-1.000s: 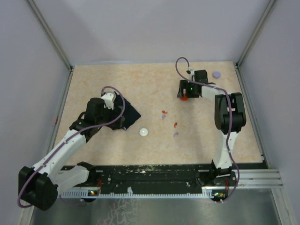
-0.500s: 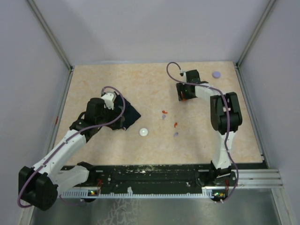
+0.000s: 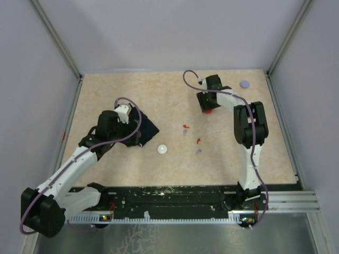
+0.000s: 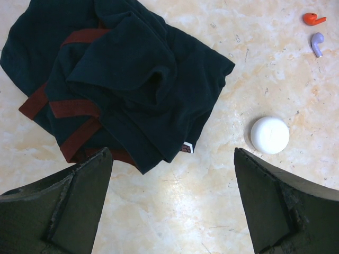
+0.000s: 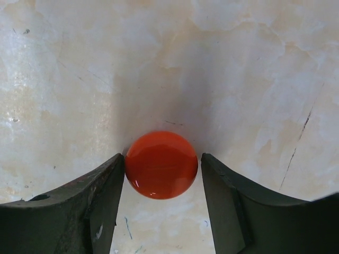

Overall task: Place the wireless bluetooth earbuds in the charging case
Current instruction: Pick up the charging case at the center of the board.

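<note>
overhead, the right hand sits low at the far side of the marbled beige table, its two fingers hugging a glossy red round disc; i cannot tell whether they truly pinch it. the left hand is spread wide apart above a crumpled navy cloth with red stripes and a white round disc. tiny curved red and lavender plastic earbuds lie loose mid-table between the arms, well apart from both hands. a lavender round disc rests near the far right corner.
</note>
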